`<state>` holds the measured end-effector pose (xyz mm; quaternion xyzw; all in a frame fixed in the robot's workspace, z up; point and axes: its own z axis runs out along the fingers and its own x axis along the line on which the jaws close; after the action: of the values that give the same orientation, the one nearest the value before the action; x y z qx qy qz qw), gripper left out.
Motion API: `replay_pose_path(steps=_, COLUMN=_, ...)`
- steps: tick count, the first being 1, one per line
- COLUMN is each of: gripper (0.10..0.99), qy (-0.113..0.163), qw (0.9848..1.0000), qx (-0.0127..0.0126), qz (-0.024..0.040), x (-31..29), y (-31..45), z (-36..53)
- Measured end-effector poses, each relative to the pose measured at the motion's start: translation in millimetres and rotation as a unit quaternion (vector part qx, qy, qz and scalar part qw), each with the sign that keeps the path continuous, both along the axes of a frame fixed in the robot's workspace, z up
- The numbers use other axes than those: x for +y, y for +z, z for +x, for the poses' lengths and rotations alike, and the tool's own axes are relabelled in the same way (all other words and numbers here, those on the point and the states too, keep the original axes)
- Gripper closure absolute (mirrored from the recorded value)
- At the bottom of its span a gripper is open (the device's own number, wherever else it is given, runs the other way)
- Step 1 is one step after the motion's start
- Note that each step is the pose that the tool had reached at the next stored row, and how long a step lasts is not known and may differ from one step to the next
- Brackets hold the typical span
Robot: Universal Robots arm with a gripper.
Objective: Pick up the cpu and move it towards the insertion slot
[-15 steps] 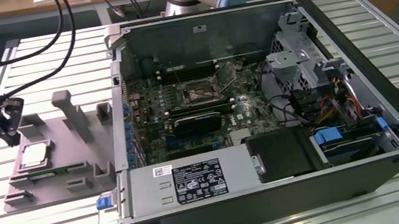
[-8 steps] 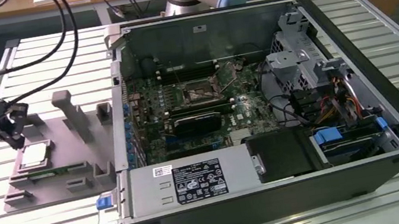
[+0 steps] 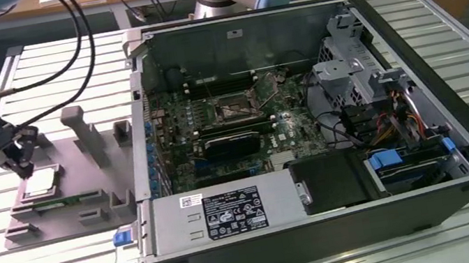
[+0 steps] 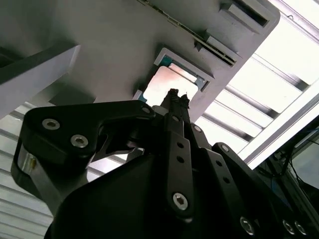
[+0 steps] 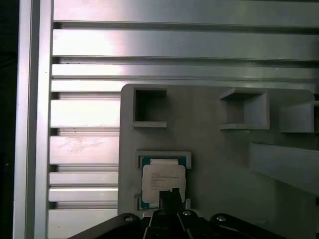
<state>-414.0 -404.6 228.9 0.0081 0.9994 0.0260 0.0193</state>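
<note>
The cpu [image 3: 41, 180], a small silver square with a blue-green rim, lies flat in a square recess of the grey plastic fixture [image 3: 79, 163] at the exterior view's left. My gripper [image 3: 26, 171] hangs just over the cpu's edge, its thin black fingers pressed together and shut, with nothing seen between them. In both wrist views the fingertips [image 4: 175, 94] [image 5: 169, 195] overlap one side of the cpu [image 4: 162, 82] [image 5: 162, 177]. The insertion slot [image 3: 233, 107], a silvery frame around a dark centre, sits on the motherboard inside the open computer case, near the exterior view's middle.
The fixture [image 5: 214, 149] has upright posts [image 3: 76, 128] and other square recesses [image 5: 149, 107]. A long green memory stick [image 3: 62, 201] lies in it near the cpu. The case wall [image 3: 138, 104] stands between fixture and motherboard. Cables [image 3: 72, 30] hang above the slatted metal table [image 3: 36, 71].
</note>
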Motion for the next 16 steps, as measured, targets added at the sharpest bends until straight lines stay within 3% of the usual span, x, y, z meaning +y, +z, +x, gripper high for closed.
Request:
replay_pose_path(steps=5, gripper=0.984, qy=0.000, qw=1.0000, qx=-0.0001, qz=0.0048, x=0.0, y=-7.2, z=-0.3)
replay_pose_path(steps=16, gripper=0.984, qy=-0.001, qw=1.0000, qx=-0.0001, qz=0.0050, x=0.0, y=-25.9, z=-0.9)
